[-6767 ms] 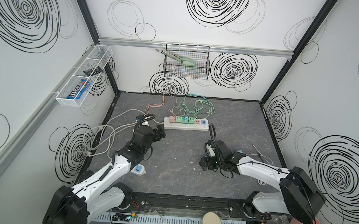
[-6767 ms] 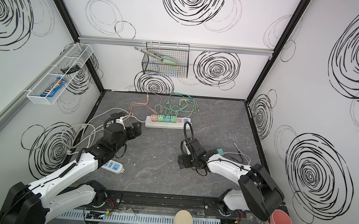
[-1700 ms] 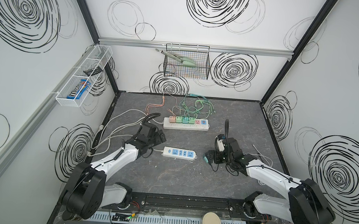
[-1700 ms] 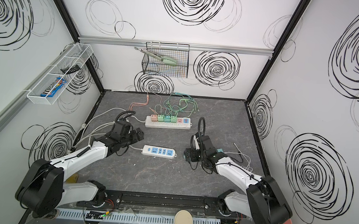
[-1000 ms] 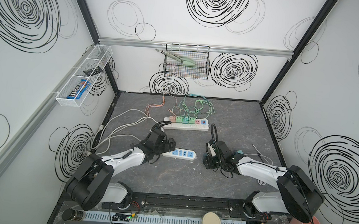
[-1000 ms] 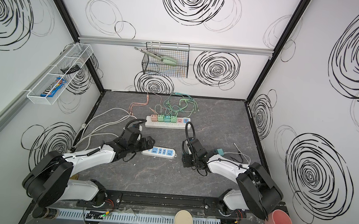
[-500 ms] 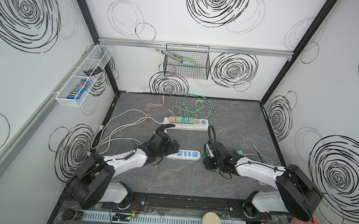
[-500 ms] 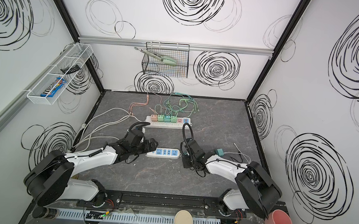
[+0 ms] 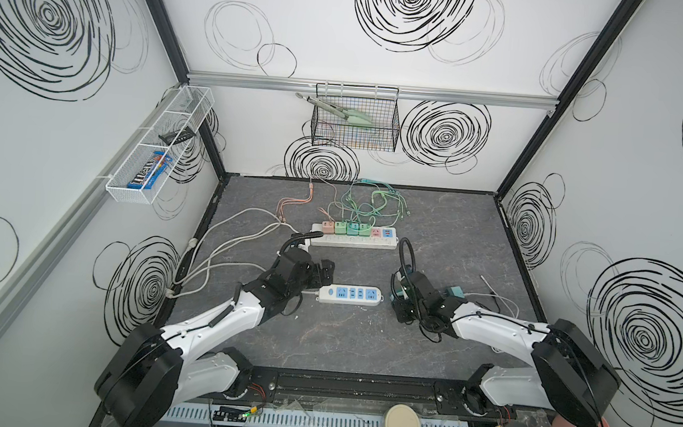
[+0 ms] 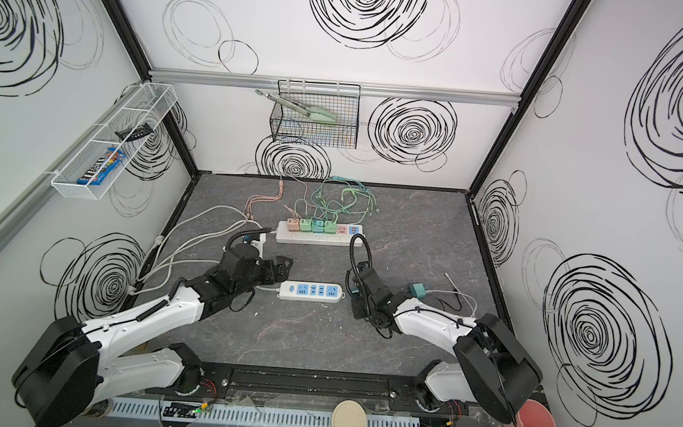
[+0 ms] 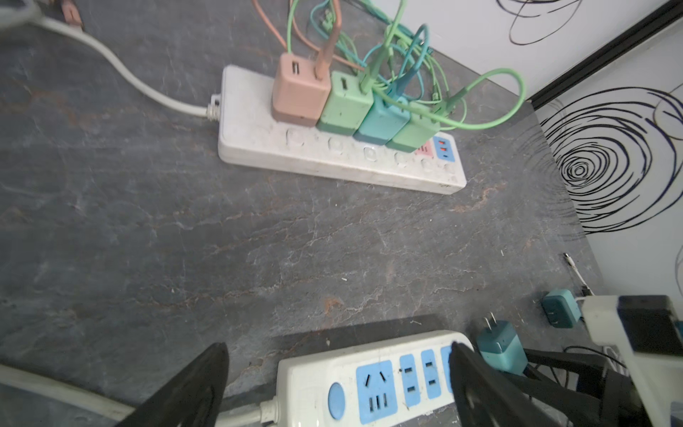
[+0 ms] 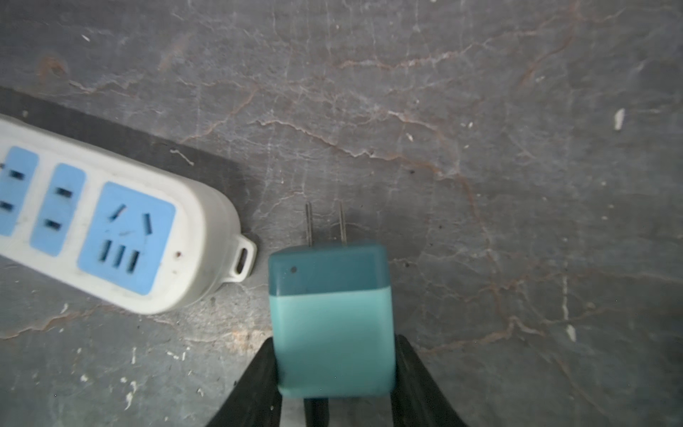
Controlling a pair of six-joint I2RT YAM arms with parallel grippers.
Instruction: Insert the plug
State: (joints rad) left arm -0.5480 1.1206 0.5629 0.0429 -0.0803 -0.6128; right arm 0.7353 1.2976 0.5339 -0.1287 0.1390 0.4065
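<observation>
A small white power strip (image 9: 350, 295) (image 10: 311, 291) with blue sockets lies flat mid-table. My left gripper (image 9: 322, 277) (image 11: 338, 347) is open, its black fingers spread over the cord end of that strip (image 11: 369, 380). My right gripper (image 9: 397, 298) (image 12: 334, 342) is shut on the teal plug (image 12: 329, 307), one finger pressed to each side. The plug's two prongs point away from the gripper, just past the rounded end of the strip (image 12: 111, 236). The left wrist view shows the plug (image 11: 500, 345) low over the table beside that end.
A longer white power strip (image 9: 353, 240) with several coloured chargers and tangled cables lies farther back. A second teal charger (image 9: 456, 292) (image 11: 561, 312) and thin white leads sit behind my right arm. Thick white cords (image 9: 224, 255) run along the left side.
The small strip has slid a little to the right with my left gripper behind it. My right jaws have closed onto the plug's sides.
</observation>
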